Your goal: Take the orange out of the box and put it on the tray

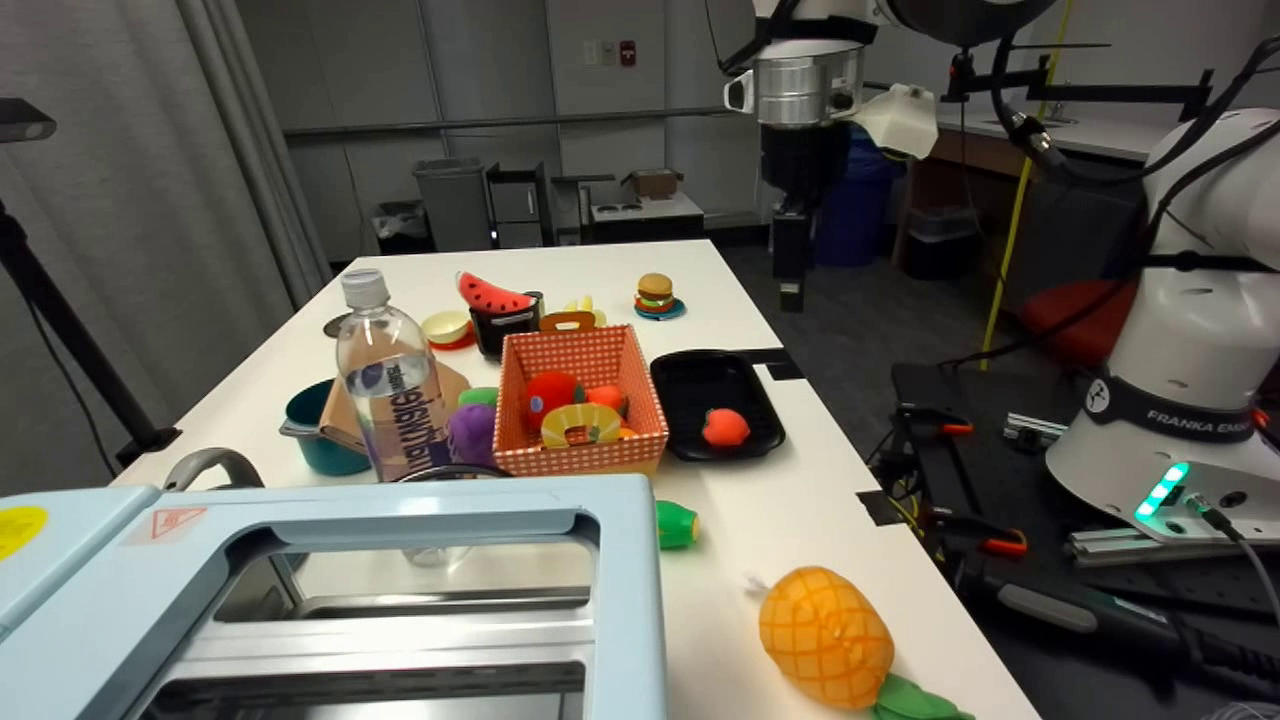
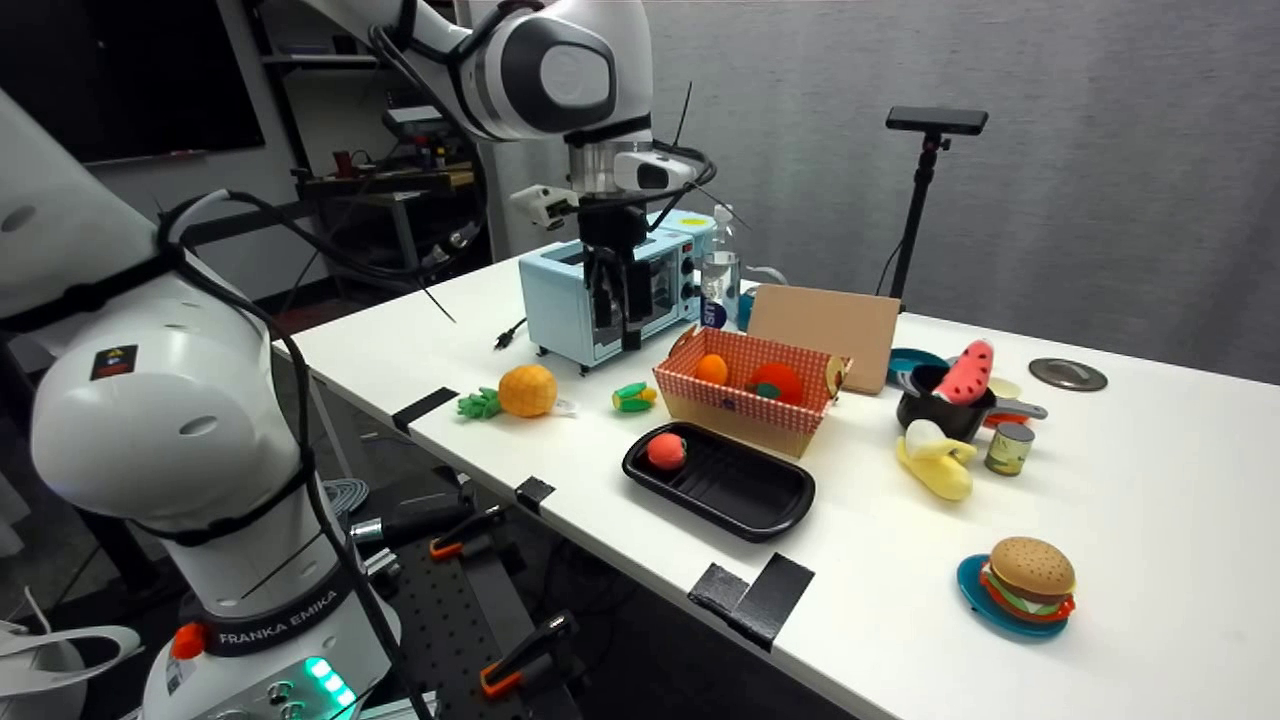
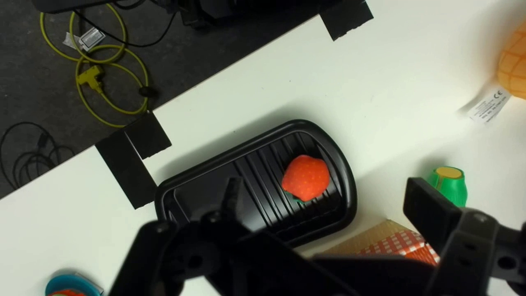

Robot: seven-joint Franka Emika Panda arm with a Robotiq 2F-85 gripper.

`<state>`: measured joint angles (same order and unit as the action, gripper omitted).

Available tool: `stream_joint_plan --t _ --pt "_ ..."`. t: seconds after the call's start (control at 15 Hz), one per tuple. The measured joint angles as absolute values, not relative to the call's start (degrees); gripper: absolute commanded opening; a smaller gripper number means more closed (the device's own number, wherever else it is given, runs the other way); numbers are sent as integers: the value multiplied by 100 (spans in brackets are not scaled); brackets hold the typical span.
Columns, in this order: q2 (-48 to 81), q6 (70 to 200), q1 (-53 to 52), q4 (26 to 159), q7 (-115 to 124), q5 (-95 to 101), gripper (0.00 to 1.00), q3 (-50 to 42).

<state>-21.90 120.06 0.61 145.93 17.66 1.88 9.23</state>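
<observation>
Hand (image 3: pixel 330 203): one, raised above the desk (image 2: pixel 1150 450), released, its two fingers spread wide apart.
Tray (image 2: pixel 740 495): one, black, flat on the desk, seen between those fingers in the wrist view.
Small red fruit (image 2: pixel 667 451): one, on the tray, near a short end.
Box (image 2: pixel 750 425): one, red-checked, standing just beside the tray.
Orange (image 2: pixel 712 369): one, inside the box, near an end wall.
Big red fruit (image 2: pixel 785 378): one, also inside the box; more pieces lie there.
Corn (image 2: pixel 634 397): one, near the box, apart from it.
Pineapple (image 2: pixel 528 390): one, lying near the desk's edge.
Oven (image 2: pixel 560 305): one, pale blue.
Bottle (image 1: pixel 400 400): one, upright, near the oven.
Board (image 2: pixel 825 330): one, brown, tilted.
Black pot (image 2: pixel 930 412): one, holding one watermelon slice (image 2: pixel 967 372).
Banana (image 2: pixel 940 470): one, part-peeled.
Can (image 2: pixel 1008 450): one, upright, just beside the banana.
Burger (image 2: pixel 1030 575): one, on one blue plate (image 2: pixel 1015 624).
Lid (image 2: pixel 1068 374): one, flat.
</observation>
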Motion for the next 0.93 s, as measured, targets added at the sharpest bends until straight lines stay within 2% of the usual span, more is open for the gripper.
stream_joint_plan --t 0.33,0.93 --pt "-1866 11970 130 14326 1767 666 100 887" --pt "1023 12219 111 11987 1685 1435 100 522"
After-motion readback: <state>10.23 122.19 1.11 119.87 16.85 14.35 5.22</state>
